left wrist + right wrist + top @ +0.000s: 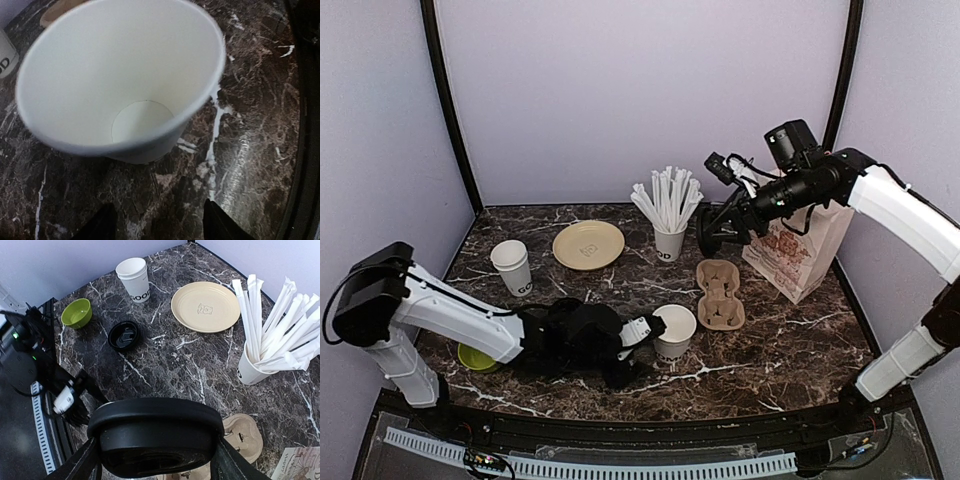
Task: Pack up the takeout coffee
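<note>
White cup (125, 65), empty — black lid (155, 437) apart

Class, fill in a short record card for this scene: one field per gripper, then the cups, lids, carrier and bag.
left gripper: open, low over the table, just short of a lidless white cup
right gripper: raised, shut on a black lid
second lid: loose on the table
second cup: lidless, lettered, far left
carrier: cardboard, empty
bag: standing at the right
</note>
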`<state>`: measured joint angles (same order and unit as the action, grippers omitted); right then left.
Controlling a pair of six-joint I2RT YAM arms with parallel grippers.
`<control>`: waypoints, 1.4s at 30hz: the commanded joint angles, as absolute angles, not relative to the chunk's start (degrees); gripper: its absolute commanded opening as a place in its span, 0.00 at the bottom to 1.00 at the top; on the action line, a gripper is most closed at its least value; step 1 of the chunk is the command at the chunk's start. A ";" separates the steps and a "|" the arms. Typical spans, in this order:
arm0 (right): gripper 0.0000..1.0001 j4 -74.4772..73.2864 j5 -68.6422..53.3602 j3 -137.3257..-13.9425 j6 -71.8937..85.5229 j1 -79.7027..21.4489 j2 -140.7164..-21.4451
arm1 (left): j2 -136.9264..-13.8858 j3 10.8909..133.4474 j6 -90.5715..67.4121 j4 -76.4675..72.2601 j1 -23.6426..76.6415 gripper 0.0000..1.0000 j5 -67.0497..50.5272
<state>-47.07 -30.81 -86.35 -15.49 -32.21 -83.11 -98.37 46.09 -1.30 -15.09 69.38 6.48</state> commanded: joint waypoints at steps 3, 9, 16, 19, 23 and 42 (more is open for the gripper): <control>0.69 -55.82 -25.62 -91.93 -24.79 -37.64 -87.62 | -74.95 38.65 -3.18 -14.02 71.18 0.69 9.01; 0.70 -62.77 -20.37 -96.51 -29.85 -43.52 -92.54 | -67.47 39.15 -4.13 -9.04 70.87 0.69 18.35; 0.69 -68.03 -15.33 -99.10 -31.68 -48.71 -98.19 | -60.06 37.01 -10.35 -9.52 70.71 0.69 26.64; 0.68 -69.64 -12.84 -100.07 -31.88 -50.84 -99.82 | -56.49 35.27 -10.97 -9.81 70.40 0.69 29.35; 0.69 -70.05 -10.02 -101.05 -31.99 -53.12 -101.10 | -52.83 33.76 -12.05 -8.39 69.79 0.69 32.23; 0.71 -69.28 -0.88 -101.24 -33.66 -59.09 -106.63 | -43.30 30.29 -15.66 -4.30 69.64 0.69 34.24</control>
